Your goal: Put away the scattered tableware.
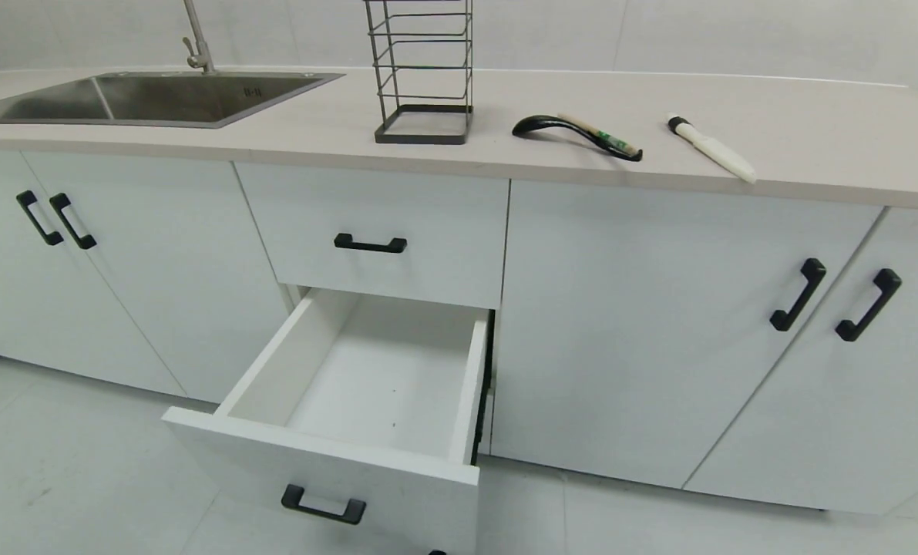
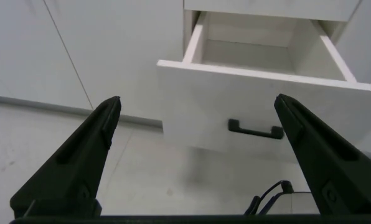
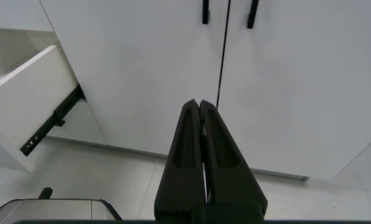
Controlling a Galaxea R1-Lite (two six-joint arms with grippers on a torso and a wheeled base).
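Tableware — 1 black ladle (image 1: 533, 126); 1 wooden stick (image 1: 576, 122); 1 white knife (image 1: 711, 148) — plus 1 wire rack (image 1: 424, 77); 1 open drawer (image 1: 468, 393).

The wire rack (image 1: 423, 116) and the tap (image 1: 196, 46) run off the head view's top edge. The black ladle (image 1: 532, 126) lies partly under a pale stick (image 1: 582, 126), too small to name.

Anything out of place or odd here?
The white lower drawer stands pulled open, empty; a black curved ladle, a pale wooden stick on it and a white knife-shaped utensil lie loose on the beige countertop.

Head camera high above counter (image 1: 813, 116); wrist cameras low, near drawer (image 2: 198, 102)
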